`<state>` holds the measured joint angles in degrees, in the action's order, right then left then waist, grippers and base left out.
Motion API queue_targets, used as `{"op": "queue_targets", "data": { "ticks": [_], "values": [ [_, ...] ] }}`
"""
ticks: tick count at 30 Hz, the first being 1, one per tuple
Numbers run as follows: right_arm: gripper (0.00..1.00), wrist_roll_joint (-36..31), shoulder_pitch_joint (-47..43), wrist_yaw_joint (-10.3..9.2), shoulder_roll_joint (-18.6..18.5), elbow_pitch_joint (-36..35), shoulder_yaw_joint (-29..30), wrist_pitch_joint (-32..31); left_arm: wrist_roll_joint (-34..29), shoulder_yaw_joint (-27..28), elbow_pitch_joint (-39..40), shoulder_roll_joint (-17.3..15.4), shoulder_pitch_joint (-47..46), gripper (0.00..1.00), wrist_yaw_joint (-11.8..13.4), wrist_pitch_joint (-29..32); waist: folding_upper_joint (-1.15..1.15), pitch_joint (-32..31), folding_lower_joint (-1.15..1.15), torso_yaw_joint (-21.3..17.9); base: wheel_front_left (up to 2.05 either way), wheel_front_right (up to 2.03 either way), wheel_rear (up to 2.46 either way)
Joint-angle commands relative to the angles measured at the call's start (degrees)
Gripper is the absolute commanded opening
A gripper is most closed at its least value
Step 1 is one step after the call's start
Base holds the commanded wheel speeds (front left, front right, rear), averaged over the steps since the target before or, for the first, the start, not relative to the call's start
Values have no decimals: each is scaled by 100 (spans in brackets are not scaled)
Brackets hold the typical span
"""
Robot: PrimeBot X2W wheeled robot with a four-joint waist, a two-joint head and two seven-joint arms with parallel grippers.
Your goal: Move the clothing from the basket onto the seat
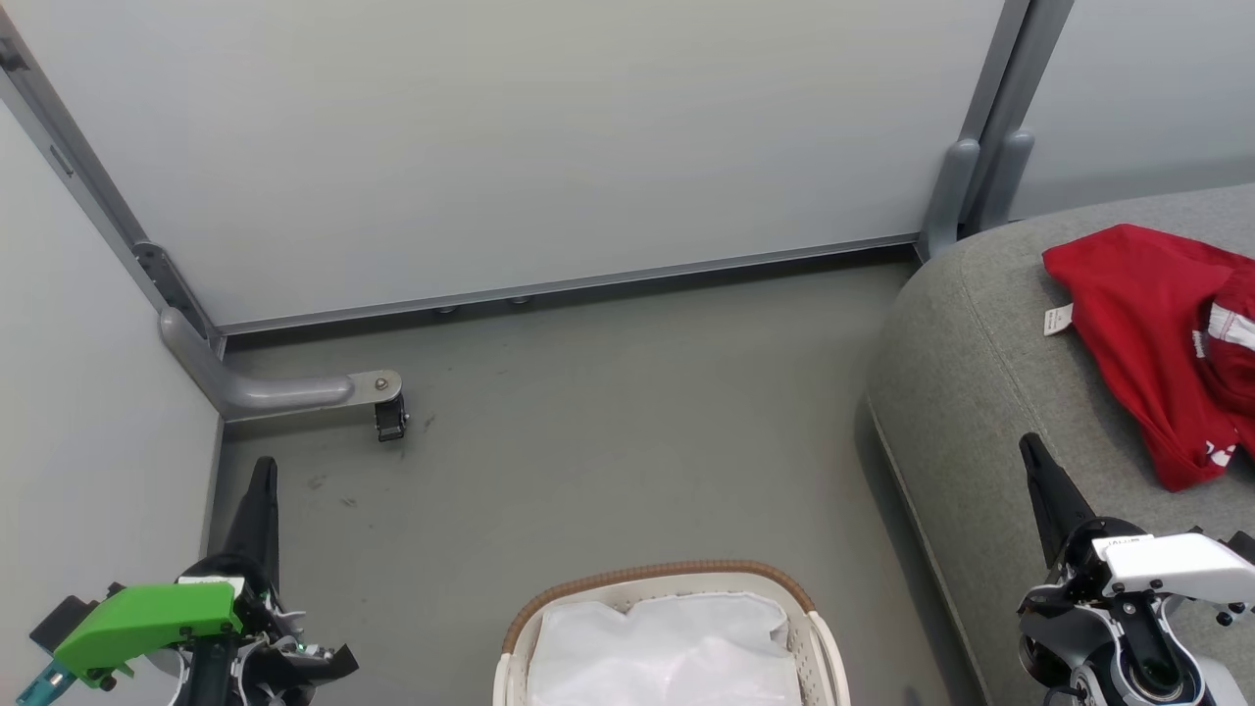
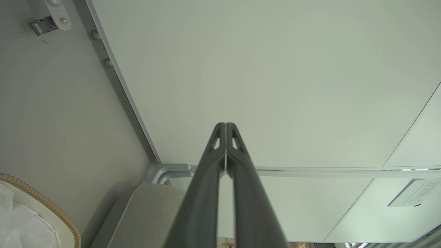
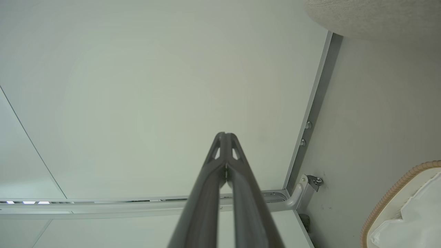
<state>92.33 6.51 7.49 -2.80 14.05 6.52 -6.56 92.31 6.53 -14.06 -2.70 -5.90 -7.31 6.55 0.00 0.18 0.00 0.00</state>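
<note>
Two together: left claw (image 2: 225,125), right claw (image 3: 225,134) | clothing (image 1: 1142,333) on seat (image 1: 980,392) | basket (image 1: 667,571) apart, floor (image 1: 637,441) between

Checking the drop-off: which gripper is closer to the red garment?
Right. The right gripper is at the seat, near the clothing; the left gripper is across the floor, beyond the basket.

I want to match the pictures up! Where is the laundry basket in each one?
Head view: the basket sits at the bottom middle.
Left wrist view: the basket is in the bottom left corner.
Right wrist view: the basket is in the bottom right corner.
Shared landmark: the caster wheel.
</note>
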Motion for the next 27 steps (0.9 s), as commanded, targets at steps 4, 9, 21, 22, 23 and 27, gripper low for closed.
{"op": "queue_targets", "data": {
  "ticks": [4,9,21,22,23,27],
  "values": [
    [0,16,-60,0,-15,-19,10,-17,19,15,9,-33,-67,0,-35,17,0,0,0,0,0,0,0],
    [0,16,-60,0,-15,-19,9,-17,19,14,9,-33,-67,0,-35,17,0,0,0,0,0,0,0],
    [0,17,-60,0,-15,-19,9,-17,19,14,10,-33,-66,0,-35,17,0,0,0,0,0,0,0],
    [0,17,-60,0,-15,-19,9,-17,19,14,10,-33,-66,0,-35,17,0,0,0,0,0,0,0],
    [0,17,-60,0,-15,-19,9,-17,19,14,10,-33,-66,0,-35,17,0,0,0,0,0,0,0],
    [0,17,-60,0,-15,-19,9,-16,20,14,10,-33,-66,0,-35,17,0,0,0,0,0,0,0]
  ]
}}
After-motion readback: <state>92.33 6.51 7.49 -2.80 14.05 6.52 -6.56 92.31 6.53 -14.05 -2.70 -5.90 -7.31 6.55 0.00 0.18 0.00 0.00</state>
